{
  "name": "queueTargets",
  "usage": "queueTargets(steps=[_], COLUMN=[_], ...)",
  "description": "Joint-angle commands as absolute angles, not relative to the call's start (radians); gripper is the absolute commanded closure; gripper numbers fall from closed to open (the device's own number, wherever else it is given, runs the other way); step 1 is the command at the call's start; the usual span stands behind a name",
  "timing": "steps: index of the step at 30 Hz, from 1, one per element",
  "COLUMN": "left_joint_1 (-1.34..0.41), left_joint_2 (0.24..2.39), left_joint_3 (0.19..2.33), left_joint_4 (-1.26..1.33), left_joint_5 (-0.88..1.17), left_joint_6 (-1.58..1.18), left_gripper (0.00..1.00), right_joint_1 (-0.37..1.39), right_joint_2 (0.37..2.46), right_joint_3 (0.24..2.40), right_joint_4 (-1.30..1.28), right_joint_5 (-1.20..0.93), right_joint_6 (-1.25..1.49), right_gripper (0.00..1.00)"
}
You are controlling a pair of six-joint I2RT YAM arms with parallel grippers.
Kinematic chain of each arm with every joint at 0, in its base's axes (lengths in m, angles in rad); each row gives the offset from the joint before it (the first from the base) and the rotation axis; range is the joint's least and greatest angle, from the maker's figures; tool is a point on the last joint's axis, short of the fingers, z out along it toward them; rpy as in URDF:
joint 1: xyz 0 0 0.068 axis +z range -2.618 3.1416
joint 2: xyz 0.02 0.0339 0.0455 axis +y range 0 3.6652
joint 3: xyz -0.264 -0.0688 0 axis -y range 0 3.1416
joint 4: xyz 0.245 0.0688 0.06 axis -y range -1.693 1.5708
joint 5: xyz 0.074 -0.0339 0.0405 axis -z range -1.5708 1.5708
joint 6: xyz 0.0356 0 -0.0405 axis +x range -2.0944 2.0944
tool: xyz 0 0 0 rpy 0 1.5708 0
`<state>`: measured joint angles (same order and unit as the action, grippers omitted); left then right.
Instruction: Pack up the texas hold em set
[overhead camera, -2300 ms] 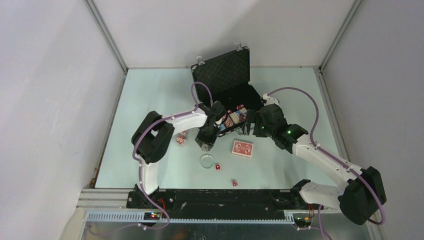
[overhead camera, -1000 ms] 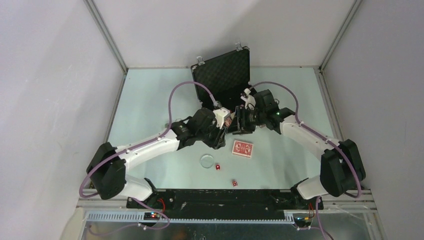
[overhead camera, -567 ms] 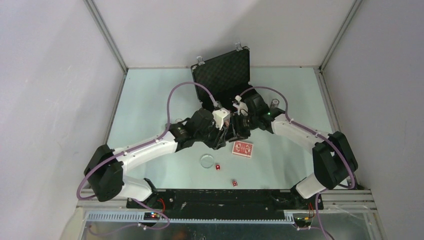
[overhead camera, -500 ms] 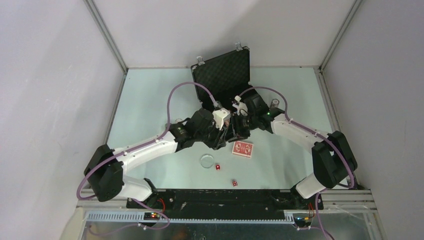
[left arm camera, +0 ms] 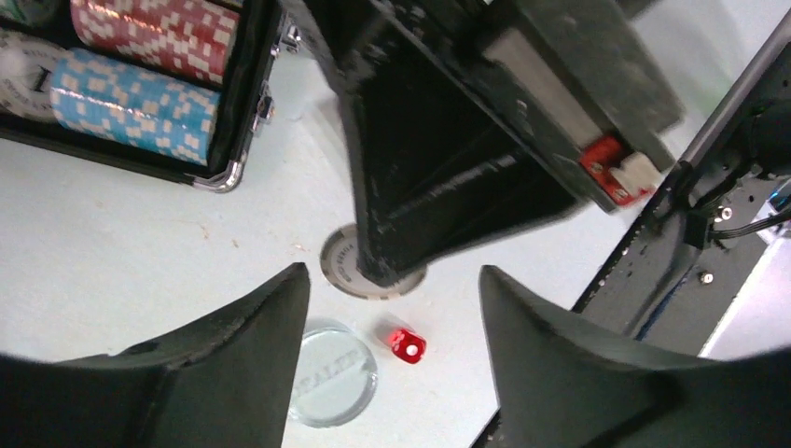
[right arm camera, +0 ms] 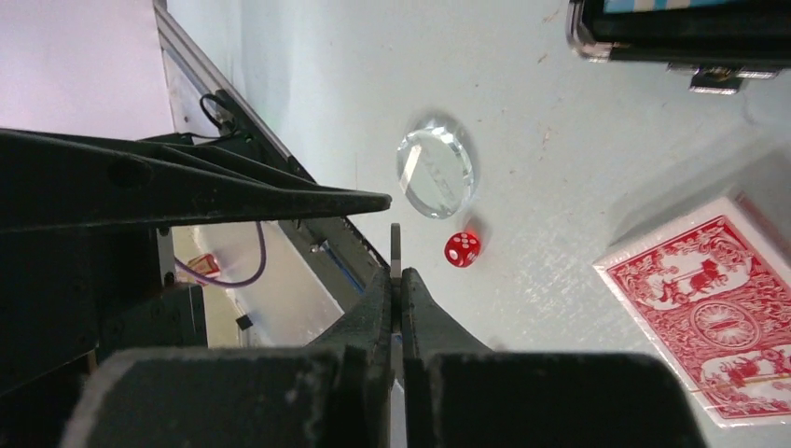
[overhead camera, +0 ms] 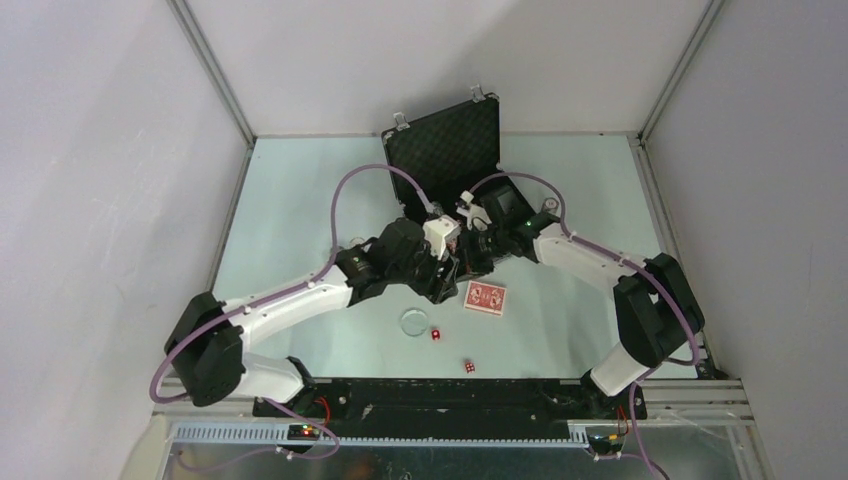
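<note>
Briefcase sits open at far centre of the table, lid upright, foam lining showing. Both arms meet just near of the case's front edge.

Right gripper: fingers pressed together, pinching a thin grey-white chip on edge. The chip's lower rim is well above the table, not touching it.

Left gripper: fingers spread wide, holding nothing, one on each side of the right gripper's tip and the chip, not touching either.

Inside the case at its near-left corner: red chip stack and blue chip stack, lying on their sides, side by side. Rest of the tray is hidden by the arms.

Out on the table:
- card deck, red back up, just near-right of the grippers
- clear disc, flat, near-left of the deck
- red die, just right of the disc, not touching it
- second red die, nearer, close to the table's near edge, apart from the rest
</note>
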<state>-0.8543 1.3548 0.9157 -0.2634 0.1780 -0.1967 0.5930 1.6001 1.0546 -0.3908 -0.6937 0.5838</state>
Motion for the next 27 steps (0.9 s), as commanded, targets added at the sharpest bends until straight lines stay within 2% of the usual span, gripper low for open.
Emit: queueTargets(steps=[1,5,10,20,27], left_joint_1=[-0.841,-0.784,-0.651,-0.556,-0.548], left_joint_2=[1.265,1.164,1.053,0.884,0.790], left_joint_3=[0.884,0.818,0.728,0.606,0.551], left_joint_4=[-0.162,-0.093,-0.082,-0.101,-0.139], left_joint_5=[0.165,0.143,0.018,-0.157,-0.233], left_joint_6=[-0.258,-0.327,-0.411,-0.501,-0.518], left_gripper=[0.20,0.11,0.12,0.13,0.13], right_joint_1=[0.600,0.590,0.629,0.635,0.594], right_joint_2=[1.617,1.592,1.596,1.665,1.917], right_joint_3=[1.196,1.221,1.224,1.250,1.576], right_joint_4=[-0.479,-0.433,-0.241,0.057,-0.237], right_joint_5=[-0.527,-0.361,-0.237,-0.410,-0.552], right_joint_6=[0.469,0.355,0.106,-0.466,-0.665], right_gripper=[1.00,1.00,1.00,1.00,1.00])
